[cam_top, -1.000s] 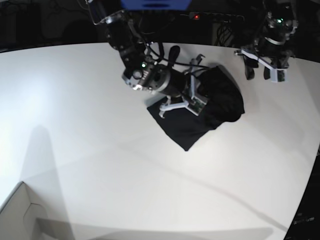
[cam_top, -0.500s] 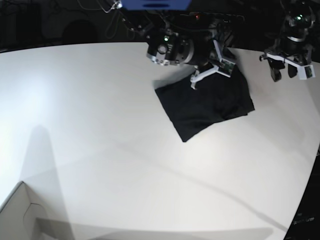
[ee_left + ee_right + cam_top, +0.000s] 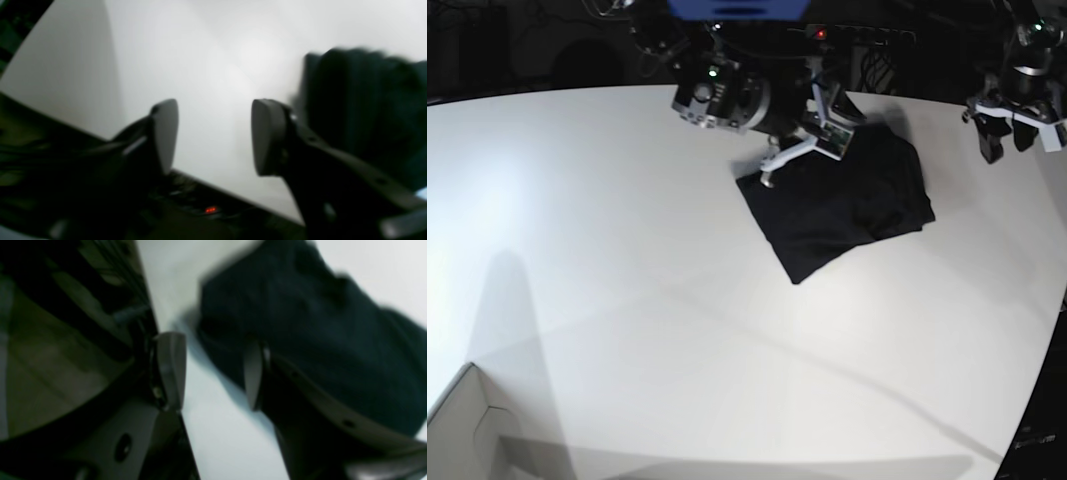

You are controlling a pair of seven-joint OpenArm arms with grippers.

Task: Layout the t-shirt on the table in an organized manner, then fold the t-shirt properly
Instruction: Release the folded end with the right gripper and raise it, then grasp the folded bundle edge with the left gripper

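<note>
Now | t-shirt: black, folded compact | table: white

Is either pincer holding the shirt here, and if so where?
Nothing is held. The right pincer is open above the shirt; the left pincer is open, off to its side.

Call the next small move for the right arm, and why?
Probably retract the right gripper clear of the t-shirt: its jaws stand open and empty, the shirt lies folded compactly on the table, and the left gripper is already off to the side.
</note>
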